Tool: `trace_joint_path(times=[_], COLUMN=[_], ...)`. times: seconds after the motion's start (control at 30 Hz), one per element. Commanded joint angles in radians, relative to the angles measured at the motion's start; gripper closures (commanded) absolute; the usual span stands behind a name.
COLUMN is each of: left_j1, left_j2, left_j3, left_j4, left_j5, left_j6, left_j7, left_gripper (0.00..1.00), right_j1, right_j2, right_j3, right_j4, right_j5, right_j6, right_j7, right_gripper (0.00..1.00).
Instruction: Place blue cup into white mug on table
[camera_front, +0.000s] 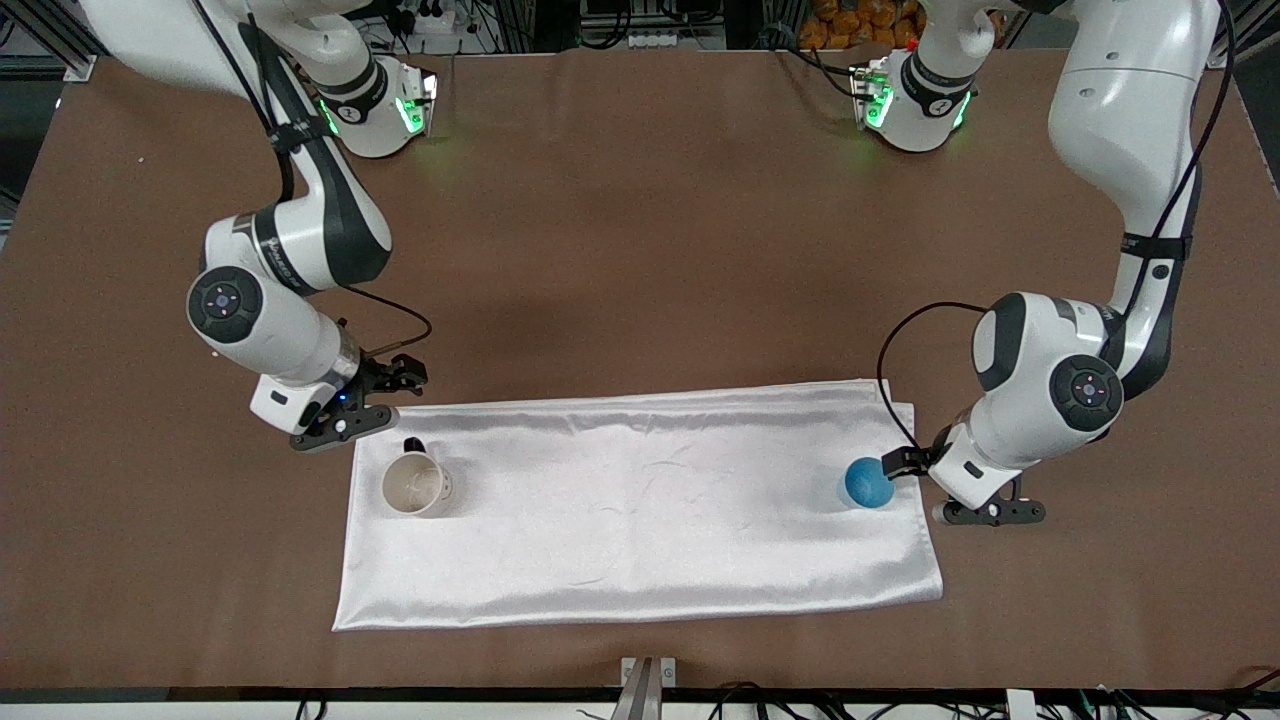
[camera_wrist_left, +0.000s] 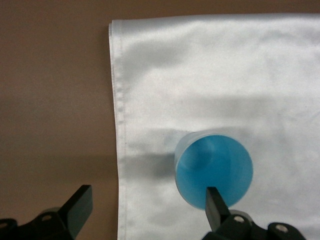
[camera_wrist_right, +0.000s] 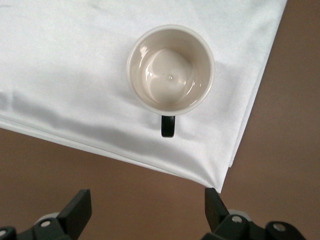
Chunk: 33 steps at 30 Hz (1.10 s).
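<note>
The blue cup (camera_front: 867, 482) stands on the white satin cloth (camera_front: 640, 520) near the left arm's end of the cloth. It also shows in the left wrist view (camera_wrist_left: 214, 172). My left gripper (camera_front: 905, 462) is open and empty, low over the cloth's edge beside the cup (camera_wrist_left: 148, 202); one finger (camera_wrist_left: 216, 206) overlaps the cup's rim in that view. The white mug (camera_front: 415, 486) stands upright and empty at the cloth's other end, its dark handle (camera_wrist_right: 168, 126) pointing toward the robots. My right gripper (camera_front: 392, 380) is open and empty over the brown table (camera_front: 640, 250) beside the mug (camera_wrist_right: 171, 70), just off the cloth's corner (camera_wrist_right: 148, 206).
The cloth lies flat across the part of the table nearer the front camera, with the cup and mug at its two ends. Both arm bases (camera_front: 385, 110) stand along the table edge farthest from the front camera. Brown table surrounds the cloth.
</note>
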Motion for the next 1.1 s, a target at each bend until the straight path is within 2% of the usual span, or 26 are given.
trace_joint_path(times=[0.0,0.27,0.53,0.8,0.83,0.87,0.93,0.97,1.07], left_j1=[-0.005,-0.005,-0.006,-0.020,-0.020,-0.020,-0.020,-0.020,-0.020], left_j2=[0.022,0.036,0.047,0.054,0.056,0.056,0.057,0.057,0.057], left_j3=[0.005,0.005,0.005,0.005,0.005,0.005,0.005,0.005,0.005], left_j4=[0.017,0.017,0.017,0.017,0.017,0.017,0.017,0.017,0.017], left_j5=[-0.005,-0.005,-0.005,-0.003,-0.003,-0.005,-0.005,-0.005,-0.005], left_j6=[0.024,0.027,0.032,0.032,0.032,0.032,0.032,0.032,0.032], left_j7=[-0.015,-0.013,-0.013,-0.013,-0.013,-0.013,-0.013,-0.013,-0.013], left_gripper=[0.00,0.02,0.09,0.11,0.11,0.12,0.13,0.14,0.17], right_j1=[-0.009,-0.023,-0.025,-0.023,-0.023,-0.023,-0.022,-0.022,-0.022], right_j2=[0.051,0.160,0.238,0.301,0.303,0.304,0.304,0.304,0.304], right_j3=[-0.004,-0.007,-0.010,-0.010,-0.010,-0.009,-0.010,-0.009,-0.009], right_j4=[0.014,0.034,0.109,0.187,0.189,0.189,0.191,0.189,0.189], right_j5=[-0.016,-0.060,-0.074,-0.074,-0.074,-0.073,-0.071,-0.070,-0.067], right_j6=[0.051,0.198,0.209,0.211,0.211,0.212,0.214,0.215,0.225], right_j7=[-0.097,-0.148,-0.148,-0.142,-0.142,-0.142,-0.139,-0.137,-0.136], right_gripper=[0.00,0.00,0.00,0.00,0.07,0.21,0.56,0.67,0.91])
